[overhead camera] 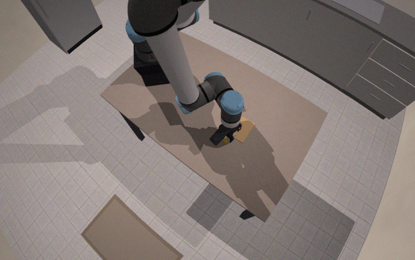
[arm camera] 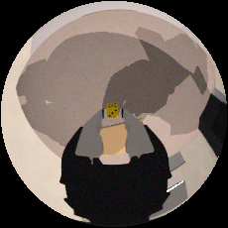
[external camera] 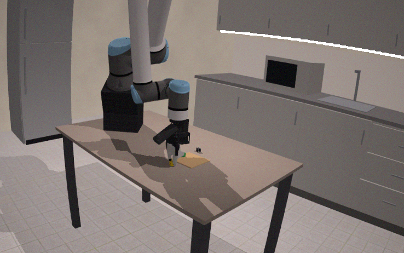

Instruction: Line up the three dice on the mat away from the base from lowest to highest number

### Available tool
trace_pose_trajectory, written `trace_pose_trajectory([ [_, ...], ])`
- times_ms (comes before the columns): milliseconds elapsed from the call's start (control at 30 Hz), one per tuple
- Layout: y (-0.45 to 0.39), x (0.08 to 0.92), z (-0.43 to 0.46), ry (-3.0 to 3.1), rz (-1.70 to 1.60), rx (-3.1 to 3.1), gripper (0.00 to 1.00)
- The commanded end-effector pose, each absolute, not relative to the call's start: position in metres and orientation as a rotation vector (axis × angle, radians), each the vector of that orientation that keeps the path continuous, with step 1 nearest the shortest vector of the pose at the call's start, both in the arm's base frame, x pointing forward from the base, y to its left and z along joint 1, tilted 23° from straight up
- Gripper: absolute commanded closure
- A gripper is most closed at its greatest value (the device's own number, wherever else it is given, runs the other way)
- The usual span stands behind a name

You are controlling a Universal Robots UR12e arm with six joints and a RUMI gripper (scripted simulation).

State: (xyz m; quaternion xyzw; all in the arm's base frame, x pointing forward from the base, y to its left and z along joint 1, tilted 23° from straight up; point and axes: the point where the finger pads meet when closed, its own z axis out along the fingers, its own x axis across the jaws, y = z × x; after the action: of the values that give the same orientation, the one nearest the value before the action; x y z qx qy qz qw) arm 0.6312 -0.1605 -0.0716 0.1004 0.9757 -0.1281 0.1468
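Observation:
The yellow die [overhead camera: 225, 140] [external camera: 171, 163] [arm camera: 112, 110] is on the table just outside the mat [overhead camera: 246, 129] [external camera: 194, 162] [arm camera: 114, 139]. My gripper [external camera: 172, 164] [arm camera: 112, 109] points down with its jaws partly open at the yellow die; the wrist view shows small gaps on both sides of it. The green die [external camera: 184, 154] is partly hidden behind the fingers, at the mat's edge nearer the base. The black die [external camera: 198, 149] sits on the table beyond the mat's back corner. The numbers on top are too small to read.
The robot's black base block [overhead camera: 153, 72] [external camera: 122, 114] stands at the far end of the table [overhead camera: 291, 122] [external camera: 253, 167]. The arm covers part of the mat in the top view. Arm shadows fall across the table. Counters stand beyond it.

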Motion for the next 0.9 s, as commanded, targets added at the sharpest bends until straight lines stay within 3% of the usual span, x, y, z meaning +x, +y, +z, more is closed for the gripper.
trace_pose_trajectory([
  [0,-0.1604,0.6314,-0.0711,2.807,-0.369,0.289,0.79],
  [700,-0.1604,0.6314,-0.0711,2.807,-0.369,0.289,0.79],
  [733,-0.1604,0.6314,-0.0711,2.807,-0.369,0.289,0.97],
  [867,-0.1604,0.6314,-0.0711,2.807,-0.369,0.289,0.97],
])
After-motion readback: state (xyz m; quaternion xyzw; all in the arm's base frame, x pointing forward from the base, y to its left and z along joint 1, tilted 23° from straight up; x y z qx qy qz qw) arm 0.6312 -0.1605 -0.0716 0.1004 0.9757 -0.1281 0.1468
